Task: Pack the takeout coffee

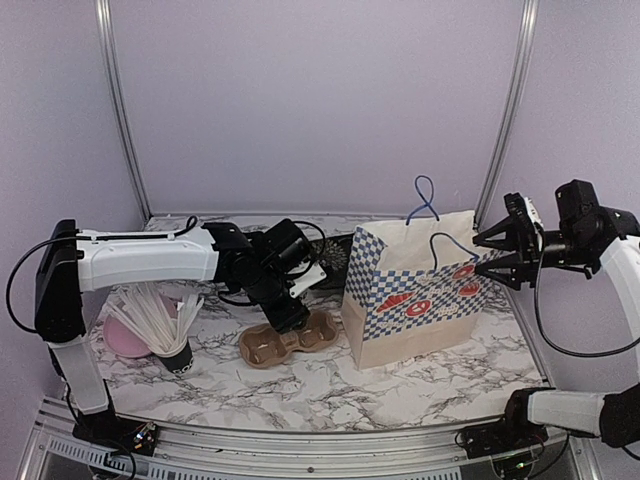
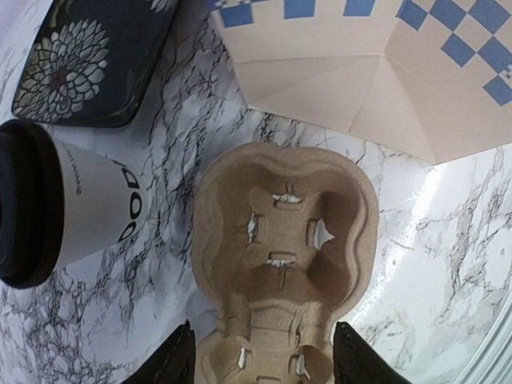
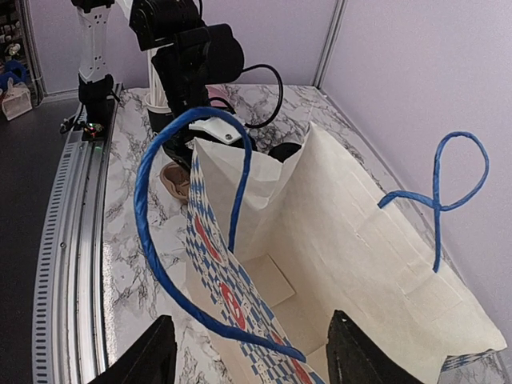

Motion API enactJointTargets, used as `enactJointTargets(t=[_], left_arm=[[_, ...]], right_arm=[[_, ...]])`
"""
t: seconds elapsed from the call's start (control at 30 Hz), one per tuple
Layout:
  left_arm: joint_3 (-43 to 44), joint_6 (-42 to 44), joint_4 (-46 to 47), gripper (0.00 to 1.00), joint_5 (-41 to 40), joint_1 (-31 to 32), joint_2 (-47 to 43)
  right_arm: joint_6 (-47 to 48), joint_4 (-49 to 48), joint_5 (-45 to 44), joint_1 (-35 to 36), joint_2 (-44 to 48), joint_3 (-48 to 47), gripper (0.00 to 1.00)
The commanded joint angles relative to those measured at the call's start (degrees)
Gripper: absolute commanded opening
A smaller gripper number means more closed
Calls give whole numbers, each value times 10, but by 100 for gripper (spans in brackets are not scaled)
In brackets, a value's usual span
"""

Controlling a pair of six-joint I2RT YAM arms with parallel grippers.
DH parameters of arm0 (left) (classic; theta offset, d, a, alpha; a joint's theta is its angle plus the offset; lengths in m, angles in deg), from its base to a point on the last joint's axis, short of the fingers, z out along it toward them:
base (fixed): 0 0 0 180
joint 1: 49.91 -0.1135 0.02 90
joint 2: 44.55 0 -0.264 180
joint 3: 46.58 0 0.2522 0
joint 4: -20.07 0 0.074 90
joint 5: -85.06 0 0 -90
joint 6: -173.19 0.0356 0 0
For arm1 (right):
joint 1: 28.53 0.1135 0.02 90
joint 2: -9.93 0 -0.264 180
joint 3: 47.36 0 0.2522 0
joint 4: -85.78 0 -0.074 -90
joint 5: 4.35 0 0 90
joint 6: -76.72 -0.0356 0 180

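At far left, a black cup of white sticks (image 1: 170, 345) stands on the marble-patterned counter (image 1: 300, 390). To its right, the left end effector (image 2: 264, 372) hangs released over the middle of a brown moulded-cardboard cup tray (image 2: 280, 240), with one finger on either side and nothing gripped. A small white paper cup with dark lettering and a round black lid (image 2: 88, 204) sits on the counter just beside the tray's far side, apart from it and near a dark floral tray (image 2: 80, 56). Further right stands an open blue-checked paper bag (image 1: 420, 300). The right end effector (image 1: 482, 256) is at the bag's upper right rim, fingers partly open and released, with a blue cord handle (image 3: 152, 208) looping between them.
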Motion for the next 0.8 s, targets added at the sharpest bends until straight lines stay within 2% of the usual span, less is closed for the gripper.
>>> enactJointTargets(t=[0.0,0.2,0.4,0.6,0.77], left_arm=[[-25,-8,-50,66,-23,-8,-5],[-19,10,-53,66,-14,-11,24],[-14,18,-46,58,-17,-23,45],[-16,32,-43,52,55,-30,52],[-20,38,-43,48,81,-30,55]], right_arm=[[-6,7,12,5,-4,-32,61],[-13,20,26,5,0,-48,62],[-19,22,16,6,8,-47,62],[-24,13,17,6,7,-43,62],[-25,20,26,7,-2,-63,62]])
